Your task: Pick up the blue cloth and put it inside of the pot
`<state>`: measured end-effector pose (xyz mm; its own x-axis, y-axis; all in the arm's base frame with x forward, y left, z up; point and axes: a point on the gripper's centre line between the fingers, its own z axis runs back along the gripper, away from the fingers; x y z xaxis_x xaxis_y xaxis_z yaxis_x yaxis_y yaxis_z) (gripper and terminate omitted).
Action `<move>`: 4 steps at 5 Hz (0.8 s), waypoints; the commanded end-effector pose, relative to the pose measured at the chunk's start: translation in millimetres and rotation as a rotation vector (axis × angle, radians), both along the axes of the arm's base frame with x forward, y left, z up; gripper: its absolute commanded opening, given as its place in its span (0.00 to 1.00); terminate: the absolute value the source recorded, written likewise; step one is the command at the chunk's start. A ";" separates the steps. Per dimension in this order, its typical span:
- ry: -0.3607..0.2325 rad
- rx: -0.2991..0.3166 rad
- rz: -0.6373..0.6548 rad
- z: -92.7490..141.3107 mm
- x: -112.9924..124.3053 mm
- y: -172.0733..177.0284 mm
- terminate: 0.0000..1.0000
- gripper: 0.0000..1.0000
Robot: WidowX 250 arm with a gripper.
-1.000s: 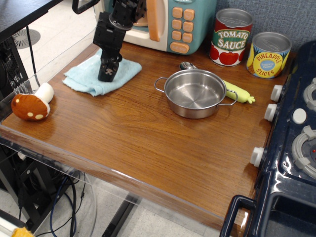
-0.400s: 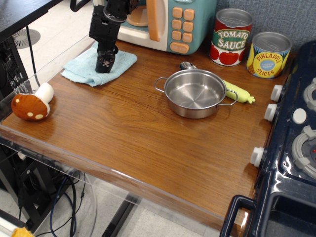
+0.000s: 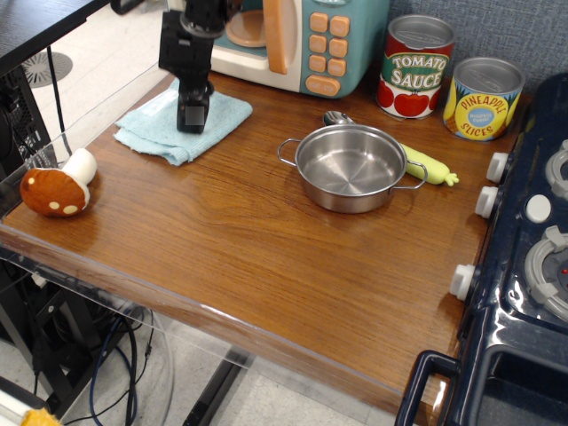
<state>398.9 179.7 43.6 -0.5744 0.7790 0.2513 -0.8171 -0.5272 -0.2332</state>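
The blue cloth (image 3: 155, 131) lies flat at the back left of the wooden counter, in front of the toy microwave. My gripper (image 3: 193, 117) points down at a slant with its tip resting on the cloth's middle-right part. Its fingers show as one dark block, so I cannot tell whether they are pinching the fabric. The pot (image 3: 351, 168), shiny steel with two wire loop handles, stands empty near the counter's middle, well to the right of the gripper.
A toy microwave (image 3: 302, 40) stands behind the cloth. Two tin cans, tomato sauce (image 3: 416, 67) and pineapple slices (image 3: 483, 98), stand at the back right. A spoon and a yellow-green toy (image 3: 429, 166) lie behind the pot. A toy mushroom (image 3: 59, 186) sits at the left edge. A toy stove (image 3: 532, 248) is on the right.
The gripper rose a little and moved only slightly over the cloth. The cloth shifted slightly with it, first left, then a little right.
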 end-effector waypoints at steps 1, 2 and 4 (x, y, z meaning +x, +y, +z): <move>-0.165 0.008 -0.009 74.2 -18.7 2.2 0.00 1.00; -0.202 0.026 -0.048 79.6 -29.0 -4.5 0.00 1.00; -0.202 0.026 -0.048 79.6 -29.0 -4.5 0.00 1.00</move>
<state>383.8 172.2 94.8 -0.5645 0.8073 0.1720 -0.8029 -0.4888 -0.3413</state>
